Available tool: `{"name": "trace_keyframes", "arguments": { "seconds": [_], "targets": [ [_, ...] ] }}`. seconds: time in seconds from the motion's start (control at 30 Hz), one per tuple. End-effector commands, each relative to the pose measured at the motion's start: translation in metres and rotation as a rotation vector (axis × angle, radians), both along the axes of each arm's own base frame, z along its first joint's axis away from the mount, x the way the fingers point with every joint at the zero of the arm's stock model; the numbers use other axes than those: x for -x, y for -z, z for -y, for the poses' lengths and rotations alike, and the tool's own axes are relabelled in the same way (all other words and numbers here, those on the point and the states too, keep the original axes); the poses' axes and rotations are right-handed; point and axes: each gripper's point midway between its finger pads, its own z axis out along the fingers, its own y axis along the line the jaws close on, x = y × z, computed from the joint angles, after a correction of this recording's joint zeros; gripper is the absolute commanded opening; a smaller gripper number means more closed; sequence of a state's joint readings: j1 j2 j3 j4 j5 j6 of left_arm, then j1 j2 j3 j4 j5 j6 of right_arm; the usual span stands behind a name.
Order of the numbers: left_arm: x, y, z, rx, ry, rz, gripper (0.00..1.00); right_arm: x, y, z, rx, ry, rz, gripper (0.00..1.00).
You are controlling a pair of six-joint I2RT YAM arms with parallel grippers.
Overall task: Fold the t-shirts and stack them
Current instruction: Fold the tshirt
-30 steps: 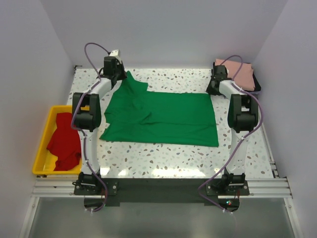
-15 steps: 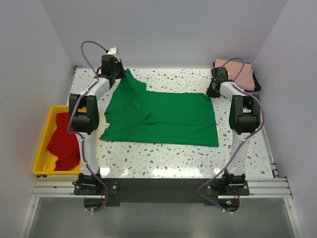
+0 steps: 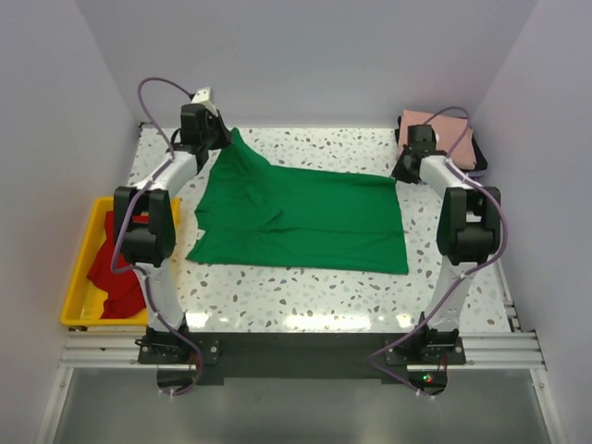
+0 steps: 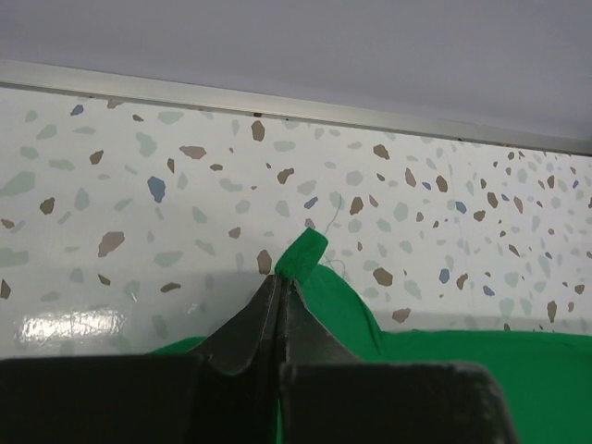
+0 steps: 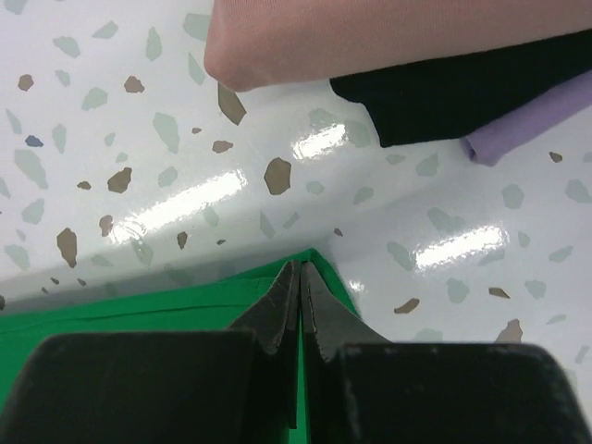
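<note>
The bright green t-shirt (image 3: pixel 301 217) lies spread across the middle of the table. My left gripper (image 3: pixel 220 139) is shut on its far left corner (image 4: pixel 305 254) and holds it up near the back edge. My right gripper (image 3: pixel 403 171) is shut on its far right corner (image 5: pixel 324 268). The salmon pink t-shirt (image 3: pixel 453 137) lies folded at the back right, also in the right wrist view (image 5: pixel 370 32). The red t-shirt (image 3: pixel 118 264) lies crumpled in the yellow tray (image 3: pixel 76 287) at the left.
Under the pink shirt lie a black piece (image 5: pixel 462 83) and a lilac piece (image 5: pixel 536 120). A metal rail (image 4: pixel 277 102) runs along the table's back edge against the wall. Side walls stand close on both sides.
Both arms have lifted and moved outward. The green shirt's two far corners are raised and pulled apart with them, and its far edge is drawn tauter.
</note>
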State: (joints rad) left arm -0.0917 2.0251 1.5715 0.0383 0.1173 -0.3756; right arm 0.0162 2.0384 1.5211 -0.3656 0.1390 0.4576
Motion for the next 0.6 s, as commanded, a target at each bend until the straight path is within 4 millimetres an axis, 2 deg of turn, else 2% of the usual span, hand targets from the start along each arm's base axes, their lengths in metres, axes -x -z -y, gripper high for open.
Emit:
{"name": "trace_keyframes", "arguments": {
  "seconds": [0.0, 0.07, 0.1, 0.13, 0.17, 0.2, 0.27, 0.3, 0.33, 0.37, 0.4, 0.47, 0.57],
  "targets": [
    [0.009, -0.055, -0.005, 0.044, -0.014, 0.118, 0.00, 0.008, -0.030, 0.006, 0.001, 0.036, 0.058, 0.00],
    [0.017, -0.050, -0.004, 0.063, -0.021, 0.090, 0.00, 0.014, -0.037, 0.006, 0.001, 0.042, 0.071, 0.00],
    [0.021, -0.055, -0.003, 0.073, -0.018, 0.091, 0.00, 0.020, -0.034, 0.006, 0.000, 0.043, 0.059, 0.00],
    [0.026, -0.049, -0.002, 0.079, -0.017, 0.072, 0.00, 0.024, -0.034, 0.006, -0.002, 0.044, 0.058, 0.00],
    [0.030, -0.049, -0.002, 0.094, -0.023, 0.065, 0.00, 0.027, -0.041, 0.006, -0.005, 0.047, 0.070, 0.00],
    [0.035, -0.056, -0.001, 0.103, -0.022, 0.074, 0.00, 0.035, -0.034, 0.006, -0.005, 0.050, 0.053, 0.00],
    [0.046, -0.049, -0.002, 0.116, -0.031, 0.044, 0.00, 0.041, -0.041, 0.006, -0.012, 0.052, 0.065, 0.00],
    [0.051, -0.056, -0.002, 0.122, -0.034, 0.051, 0.00, 0.048, -0.036, 0.006, -0.011, 0.055, 0.049, 0.00],
    [0.058, -0.049, -0.003, 0.124, -0.039, 0.028, 0.00, 0.052, -0.036, 0.007, -0.010, 0.056, 0.044, 0.00],
    [0.064, -0.056, -0.003, 0.137, -0.042, 0.036, 0.00, 0.059, -0.036, 0.007, -0.011, 0.057, 0.040, 0.00],
    [0.070, -0.049, -0.003, 0.140, -0.043, 0.017, 0.00, 0.063, -0.036, 0.007, -0.011, 0.057, 0.038, 0.00],
    [0.080, -0.053, -0.003, 0.155, -0.053, 0.012, 0.00, 0.070, -0.035, 0.006, -0.014, 0.062, 0.035, 0.00],
    [0.095, -0.040, -0.003, 0.171, -0.062, -0.034, 0.00, 0.081, -0.032, 0.006, -0.019, 0.061, 0.024, 0.00]
  ]
}}
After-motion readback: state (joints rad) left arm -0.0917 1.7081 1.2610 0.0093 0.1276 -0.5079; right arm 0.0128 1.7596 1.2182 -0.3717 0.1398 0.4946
